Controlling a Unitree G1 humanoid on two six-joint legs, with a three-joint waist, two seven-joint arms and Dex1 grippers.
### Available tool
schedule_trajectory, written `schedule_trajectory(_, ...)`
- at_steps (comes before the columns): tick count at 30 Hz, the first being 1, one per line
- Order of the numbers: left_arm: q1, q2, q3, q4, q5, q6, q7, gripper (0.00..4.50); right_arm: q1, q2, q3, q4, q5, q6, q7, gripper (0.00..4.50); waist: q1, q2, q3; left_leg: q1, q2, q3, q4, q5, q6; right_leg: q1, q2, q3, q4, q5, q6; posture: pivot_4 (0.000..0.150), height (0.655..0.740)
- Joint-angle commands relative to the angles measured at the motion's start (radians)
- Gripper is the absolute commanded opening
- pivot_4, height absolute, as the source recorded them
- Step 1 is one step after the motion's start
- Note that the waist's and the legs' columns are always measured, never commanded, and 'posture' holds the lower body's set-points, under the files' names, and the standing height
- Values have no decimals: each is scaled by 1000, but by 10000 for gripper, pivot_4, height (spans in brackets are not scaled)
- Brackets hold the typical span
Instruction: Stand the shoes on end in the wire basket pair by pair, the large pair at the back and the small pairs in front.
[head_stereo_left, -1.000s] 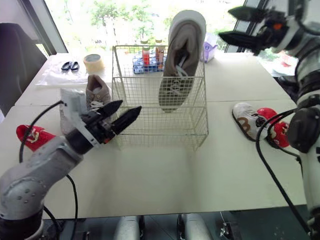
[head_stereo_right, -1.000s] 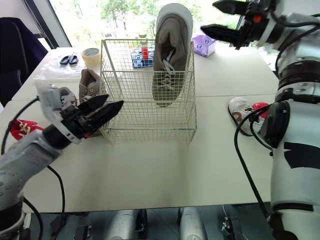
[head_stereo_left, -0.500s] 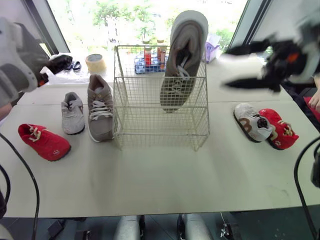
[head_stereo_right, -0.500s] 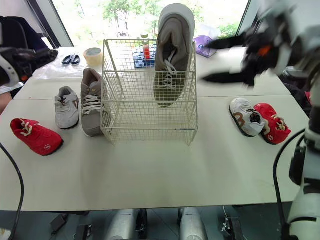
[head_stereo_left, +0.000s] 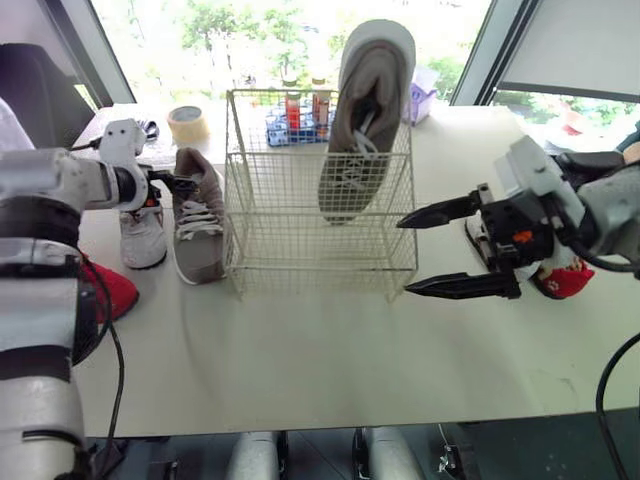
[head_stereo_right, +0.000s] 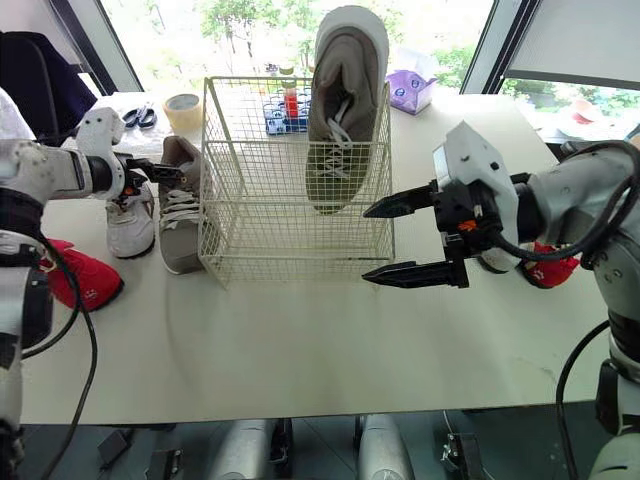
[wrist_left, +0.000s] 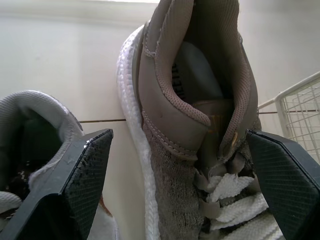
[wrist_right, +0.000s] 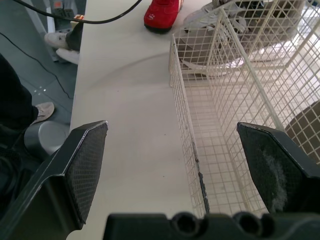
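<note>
At the far left a small red shoe (head_stereo_right: 85, 280) lies on the pale counter (head_stereo_right: 300, 340), with a small grey-white shoe (head_stereo_right: 130, 218) beside it. The left tool (wrist_left: 178, 135) is spread wide, 1 textured finger on each side of the heel of the large taupe shoe (head_stereo_right: 180, 215); I cannot tell whether it touches. That shoe lies flat just left of the wire basket (head_stereo_right: 290, 250), toe toward the robot, white laces up. In the basket's back right the second taupe shoe (head_stereo_right: 345, 110) stands on end, heel up. The right tool (head_stereo_right: 365, 245) hangs wide open, holding nothing, by the basket's front right corner, pointing left.
</note>
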Motion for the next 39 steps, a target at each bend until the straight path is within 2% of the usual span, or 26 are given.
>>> schedule_trajectory(1, -58, -31, 1, 95, 111, -67, -21, 43618, -2, -12, -54, -35, 52, 9, -48, 44762, 0, 0, 0, 0, 0, 0, 0, 0, 0, 0, 0, 0, 0, 0, 0, 1500, 6675)
schedule_trajectory(4, -77, -105, 0, 201, 180, -97, -42, 43618, 16, -5, -61, -35, 68, 5, -86, 44762, 6, 0, 0, 0, 0, 0, 0, 0, 0, 1, 0, 0, 0, 0, 0, 1500, 6675)
schedule_trajectory(8, -80, -163, 66, 304, 225, -142, 28, 43618, 14, 5, -60, -34, 91, 1, -122, 44762, 19, 0, -1, 1, 0, -1, 1, 0, 0, 1, -1, 0, 0, 0, 0, 1500, 6675)
schedule_trajectory(15, -66, -193, 135, 348, 287, -216, 58, 12500, 16, -3, -73, -43, 133, 8, -178, 45000, 25, 0, -2, 2, 0, -2, 2, -1, 1, 3, -1, -1, 2, 0, 0, 1500, 6675)
schedule_trajectory(17, -69, -193, 182, 349, 273, -221, 71, 6650, 26, -9, -81, -48, 148, 13, -194, 45000, 25, 0, -2, 2, 0, -2, 2, -2, 4, 3, -1, -1, 2, 1, 0, 1500, 6675)
schedule_trajectory(18, -75, -186, 216, 347, 256, -227, 77, 5383, 31, -12, -85, -50, 154, 16, -202, 45000, 25, 0, -2, 2, 0, -3, 2, -2, 4, 3, -1, -1, 2, 1, 0, 1500, 6675)
schedule_trajectory(22, -153, -105, 350, 310, 204, -282, 147, 5267, 55, -36, -135, -44, 182, 34, -238, 45000, 21, -2, -1, 1, 0, -3, 2, -2, 4, 2, -1, -1, 3, 1, 0, 1500, 6675)
schedule_trajectory(25, -216, -33, 344, 195, 250, -420, 160, 5267, 65, -50, -223, -20, 245, 79, -286, 45000, 14, -7, 2, -1, 1, -3, 2, 0, 0, 0, 0, -1, 2, 1, 0, 1500, 6675)
schedule_trajectory(27, -245, -1, 378, 41, 219, -497, 133, 5267, 68, -47, -294, 10, 295, 111, -332, 45000, 14, -10, 2, -6, 1, -2, 2, 0, 0, -5, 0, -1, 2, 1, 0, 1500, 6675)
schedule_trajectory(29, -221, 12, 418, -160, 178, -526, 122, 5267, 76, -45, -351, 36, 342, 138, -372, 45000, 17, -12, 2, -17, 1, -3, 3, 1, -1, -16, 0, -2, 2, 2, 0, 1500, 6675)
schedule_trajectory(30, -197, 9, 435, -258, 166, -542, 130, 5267, 78, -43, -371, 48, 361, 148, -391, 45000, 19, -12, 2, -18, 1, -2, 3, 1, -1, -16, -1, -3, 1, 2, 1, 1500, 6675)
schedule_trajectory(34, -73, -90, 470, -638, 104, -581, 166, 5267, 96, -45, -403, 106, 397, 157, -423, 45000, 25, -11, 1, -15, 0, 1, 1, 0, 1, -13, -6, -4, -2, 3, 3, 1500, 6675)
schedule_trajectory(36, -21, -160, 449, -775, 91, -619, 174, 5267, 104, -50, -397, 135, 394, 149, -414, 45000, 30, -10, 0, -12, -1, 2, 2, 0, 2, -8, -7, -4, -2, 3, 3, 1500, 6675)
schedule_trajectory(39, 27, -289, 370, -883, 141, -713, 208, 5267, 112, -69, -379, 186, 365, 126, -386, 45000, 45, -10, 1, -2, -1, 0, 5, 1, 4, 4, -6, -7, -1, 5, 3, 1500, 6675)
